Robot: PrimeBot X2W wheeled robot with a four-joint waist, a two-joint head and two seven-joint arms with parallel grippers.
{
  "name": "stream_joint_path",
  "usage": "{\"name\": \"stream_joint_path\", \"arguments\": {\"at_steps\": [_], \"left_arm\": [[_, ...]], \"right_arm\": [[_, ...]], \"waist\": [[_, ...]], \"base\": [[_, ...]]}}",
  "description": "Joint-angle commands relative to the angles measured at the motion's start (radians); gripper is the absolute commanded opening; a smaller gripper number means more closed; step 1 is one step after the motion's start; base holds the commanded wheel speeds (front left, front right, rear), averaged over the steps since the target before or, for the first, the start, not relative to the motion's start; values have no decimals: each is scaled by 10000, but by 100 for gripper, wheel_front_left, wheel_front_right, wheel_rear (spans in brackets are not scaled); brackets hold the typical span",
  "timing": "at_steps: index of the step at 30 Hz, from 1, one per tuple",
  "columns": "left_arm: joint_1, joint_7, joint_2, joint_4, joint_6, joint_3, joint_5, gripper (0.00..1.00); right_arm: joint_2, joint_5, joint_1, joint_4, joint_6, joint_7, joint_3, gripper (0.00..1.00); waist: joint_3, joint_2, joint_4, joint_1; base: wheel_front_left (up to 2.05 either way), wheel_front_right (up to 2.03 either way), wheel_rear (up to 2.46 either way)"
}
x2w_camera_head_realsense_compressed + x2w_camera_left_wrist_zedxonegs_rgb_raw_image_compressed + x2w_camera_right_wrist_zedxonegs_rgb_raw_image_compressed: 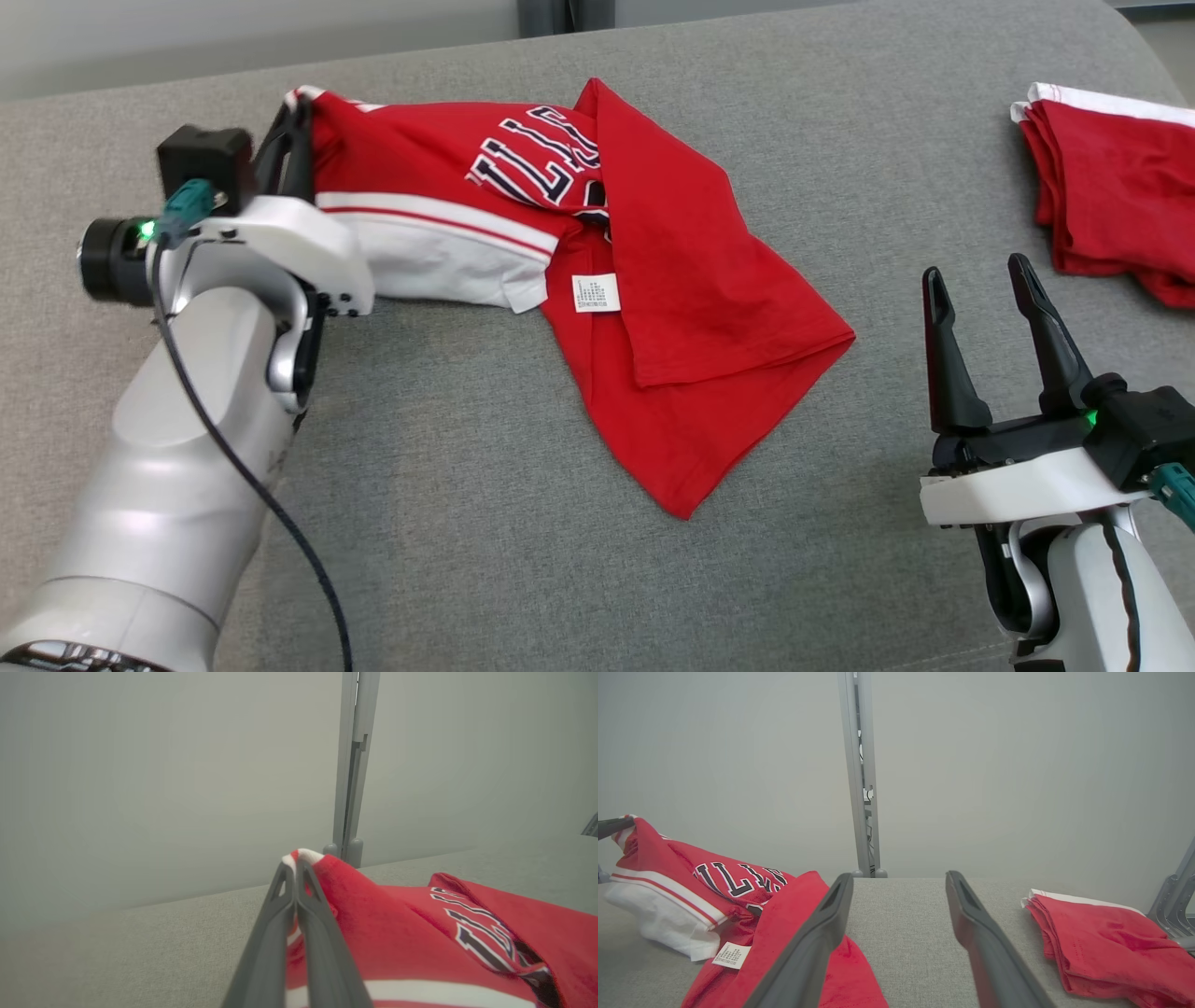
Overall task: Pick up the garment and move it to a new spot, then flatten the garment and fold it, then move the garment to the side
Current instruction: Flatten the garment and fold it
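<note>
A grey woven surface (448, 485) spreads across the head view, and behind its far edge a grey upright post (861, 774) stands against a pale wall.

The garment (691, 280), a red jersey, lies crumpled from the far left toward the middle, with one red flap folded over the chest and a pointed corner trailing toward the near side. Navy block lettering (537, 159) outlined in white runs across the chest. The fold covers part of it, so only a few upright strokes resembling "LL" show, and the word cannot be read. A white panel (439, 257) edged with a red stripe hangs below the raised left end.

At the far right lies a folded red pile (1120, 187) with a white edge, well apart from the jersey.

The left tool (294, 868) is clenched, its two dark fingers pressed together on the jersey's white-trimmed edge, holding that end up off the surface while the rest drapes down and rests on the fabric.

The right tool (975, 269) stands released, its fingers spread wide and gripping nothing. It sits at the near right, between the jersey's trailing corner and the folded pile, touching neither.

A small white care label (596, 292) sits just beside the white panel's end; its print is too fine to read.
</note>
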Motion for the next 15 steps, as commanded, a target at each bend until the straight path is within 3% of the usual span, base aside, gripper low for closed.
{"name": "stream_joint_path", "arguments": {"at_steps": [1,8,10,15], "left_arm": [[143,-14,129,226,-56,209,-108,0],[444,-14,422,1150,-14,816,-115,3],[422,-14,420,1374,42,943,-149,100],[446,-14,325,1188,119,1165,39,100]], "right_arm": [[-59,-58,-67,-49,0,-50,-22,100],[-61,-135,-125,40,0,-49,63,100],[-60,-150,-148,54,0,-49,99,100],[-61,-174,-150,85,0,-49,133,100]], "waist": [[27,0,51,0],[43,0,245,0],[30,0,301,0],[-26,0,399,0]], "base": [[0,0,0],[0,0,0],[0,0,0],[0,0,0]]}}
